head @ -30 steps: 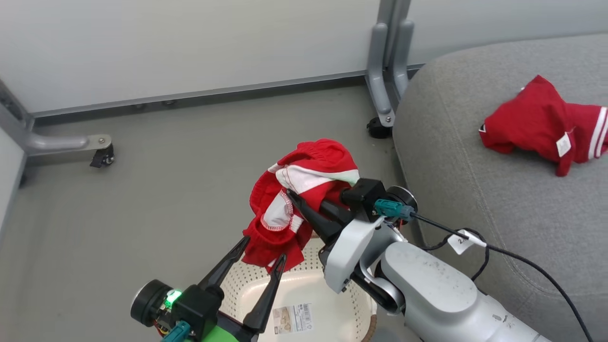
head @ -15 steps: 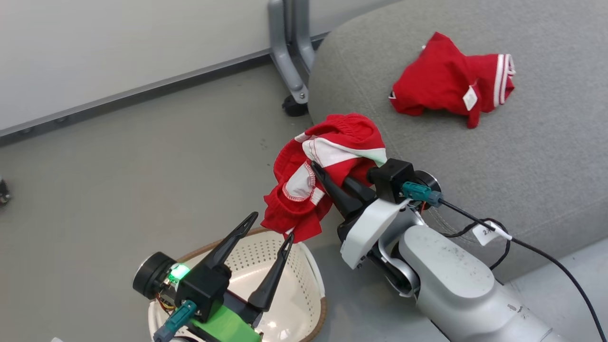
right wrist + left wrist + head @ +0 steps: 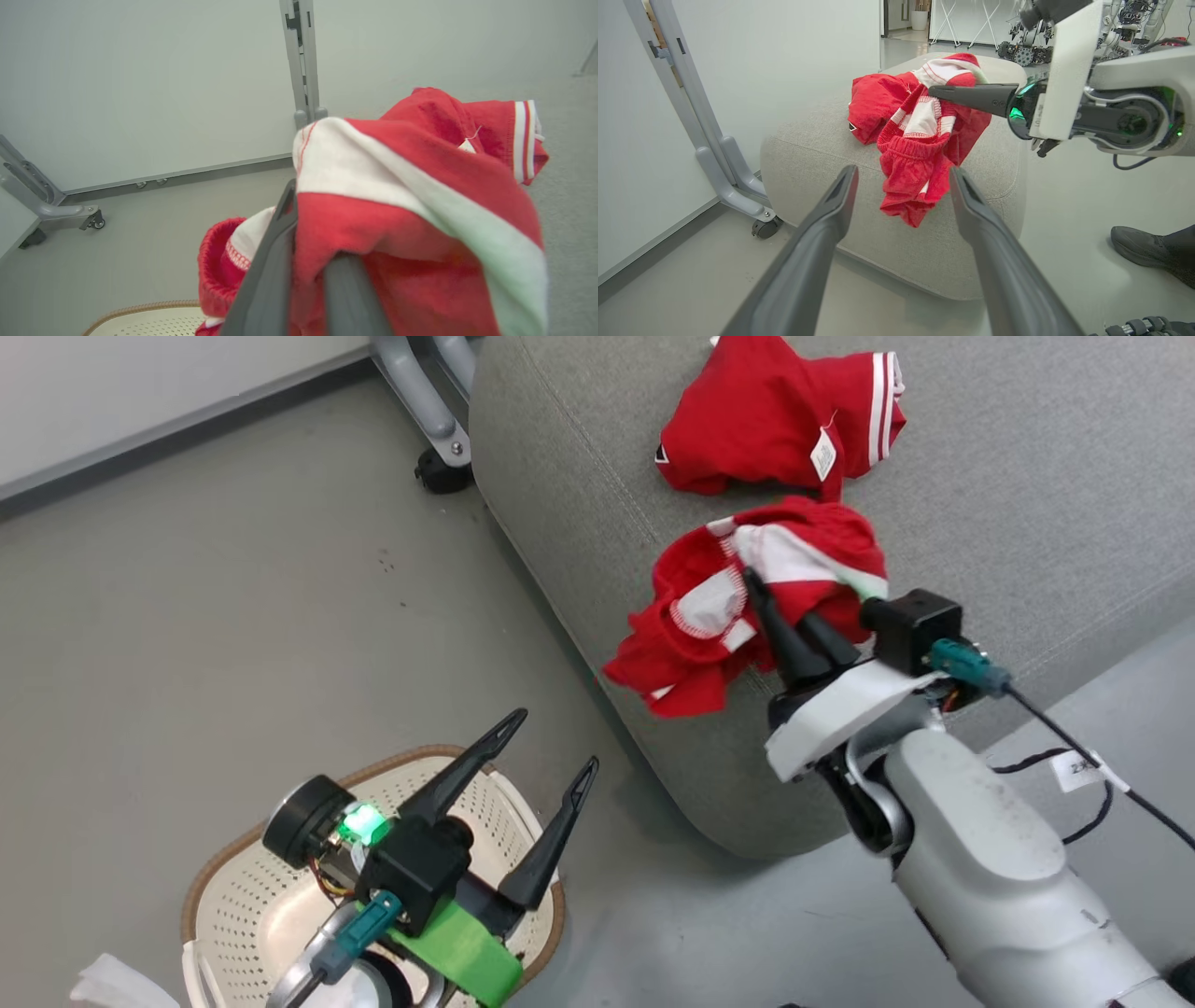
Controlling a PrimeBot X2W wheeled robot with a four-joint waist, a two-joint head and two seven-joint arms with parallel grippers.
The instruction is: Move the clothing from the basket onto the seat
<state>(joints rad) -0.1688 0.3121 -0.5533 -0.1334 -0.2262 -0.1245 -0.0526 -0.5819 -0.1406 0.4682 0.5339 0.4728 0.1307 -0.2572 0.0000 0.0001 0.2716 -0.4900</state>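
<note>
My right gripper [image 3: 761, 602] is shut on a red clothing piece with white panels [image 3: 719, 625], which hangs bunched over the front edge of the grey seat [image 3: 1008, 504]. A second red garment [image 3: 756, 420] lies on the seat just beyond it. Seen from the right wrist, the held cloth [image 3: 397, 210] drapes over my dark fingers [image 3: 271, 261], hiding one tip. My left gripper [image 3: 551, 744] stands open and holds nothing, above the cream basket [image 3: 233, 887] at the lower left. In the left wrist view, the held garment [image 3: 920, 154] dangles past my open left gripper [image 3: 903, 173].
A grey metal frame leg with a castor [image 3: 439, 467] stands on the floor by the seat's far corner, against the pale wall. A black cable [image 3: 1074, 747] trails from my right wrist. A person's dark shoe [image 3: 1148, 247] rests on the floor right of the seat.
The head camera has swung right. My right gripper has carried the red garment from above the basket to over the seat's edge, close to the other garment. The left gripper stays open.
</note>
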